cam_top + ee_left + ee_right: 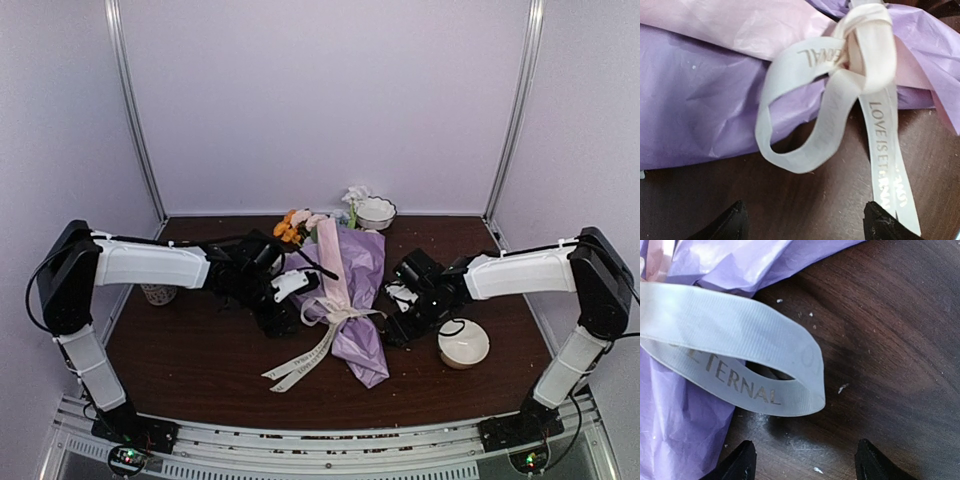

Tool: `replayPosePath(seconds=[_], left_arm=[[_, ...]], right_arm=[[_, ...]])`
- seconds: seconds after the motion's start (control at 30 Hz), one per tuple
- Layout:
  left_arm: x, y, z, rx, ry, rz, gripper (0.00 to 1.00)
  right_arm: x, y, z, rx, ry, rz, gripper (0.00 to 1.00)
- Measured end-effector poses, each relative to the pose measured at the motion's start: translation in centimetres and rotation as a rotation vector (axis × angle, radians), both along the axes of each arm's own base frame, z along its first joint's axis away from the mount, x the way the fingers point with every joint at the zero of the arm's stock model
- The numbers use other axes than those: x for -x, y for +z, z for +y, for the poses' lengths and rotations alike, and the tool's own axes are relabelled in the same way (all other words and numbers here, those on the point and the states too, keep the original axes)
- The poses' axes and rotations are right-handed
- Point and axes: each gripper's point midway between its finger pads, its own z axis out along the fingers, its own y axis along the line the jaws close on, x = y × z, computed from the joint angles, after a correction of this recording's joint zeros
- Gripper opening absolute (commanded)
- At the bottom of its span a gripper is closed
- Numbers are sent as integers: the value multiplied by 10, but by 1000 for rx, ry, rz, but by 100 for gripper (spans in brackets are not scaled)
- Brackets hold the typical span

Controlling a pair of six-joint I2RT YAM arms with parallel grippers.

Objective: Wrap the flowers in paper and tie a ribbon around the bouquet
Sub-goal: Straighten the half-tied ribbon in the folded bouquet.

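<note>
At the left edge of the table (200, 370) a small patterned cup (158, 293) is partly hidden under the left arm (150, 262). The left fingers (735, 224) are spread wide over bare wood and hold nothing. One ribbon tail runs just beside a tip. The bouquet (358, 290) lies mid-table, with the flowers (295, 226) toward the far edge. The ribbon (860, 55) is knotted around the purple paper (700, 105), with a loop on each side. A white bowl (375, 212) stands at the far edge. The right fingers (742, 465) are wide apart and empty, just short of a loop. A round white bowl (463, 343) sits below the right arm (515, 275).
</note>
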Motion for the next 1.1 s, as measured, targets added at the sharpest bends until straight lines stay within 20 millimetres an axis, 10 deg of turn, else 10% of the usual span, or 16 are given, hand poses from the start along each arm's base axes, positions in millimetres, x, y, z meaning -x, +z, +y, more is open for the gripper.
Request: replayPosePath(seconds=[0.7, 0.9, 1.1], left_arm=[[-36, -27, -27, 26, 15, -71, 73], [-35, -27, -30, 33, 9, -68, 11], [-35, -23, -35, 57, 1, -73, 0]], right_arm=[[-24, -14, 25, -18, 80, -62, 49], [-26, -14, 31, -37, 91, -68, 9], [-28, -14, 32, -46, 86, -77, 0]])
